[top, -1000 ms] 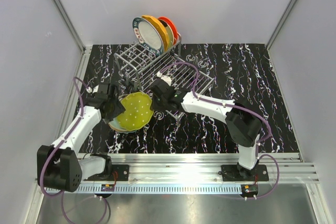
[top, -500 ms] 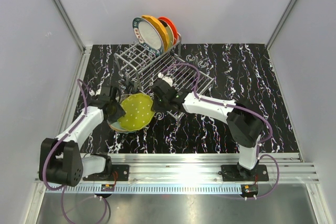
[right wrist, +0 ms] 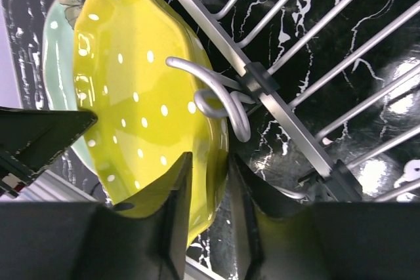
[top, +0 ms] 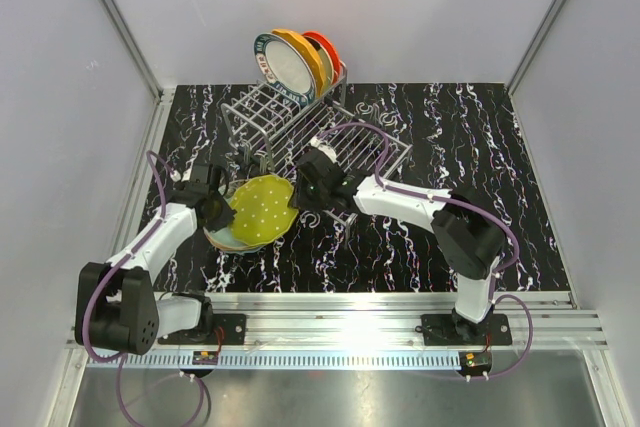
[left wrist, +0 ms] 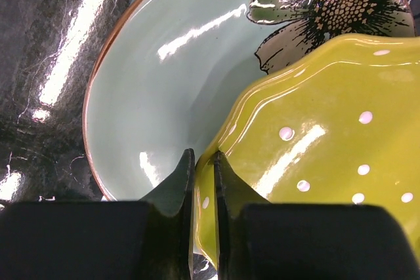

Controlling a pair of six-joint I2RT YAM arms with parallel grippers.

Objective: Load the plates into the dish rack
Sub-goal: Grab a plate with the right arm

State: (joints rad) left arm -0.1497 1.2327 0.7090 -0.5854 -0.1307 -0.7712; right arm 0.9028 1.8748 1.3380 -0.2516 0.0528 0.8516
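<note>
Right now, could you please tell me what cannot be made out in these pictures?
Top view: the stack under the dotted yellow-green plate is covered by it; count unclear.
Right wrist view: whether the right gripper presses that plate's rim is too close to tell.
Top view: racked plates in the dish rack overlap; rear faces hidden.

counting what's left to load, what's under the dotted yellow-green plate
Under the dotted yellow-green scalloped plate lies a pale green ceramic plate with a dark flower print and a brown rim. The yellow-green plate covers much of it, so anything stacked further beneath cannot be seen.
</note>
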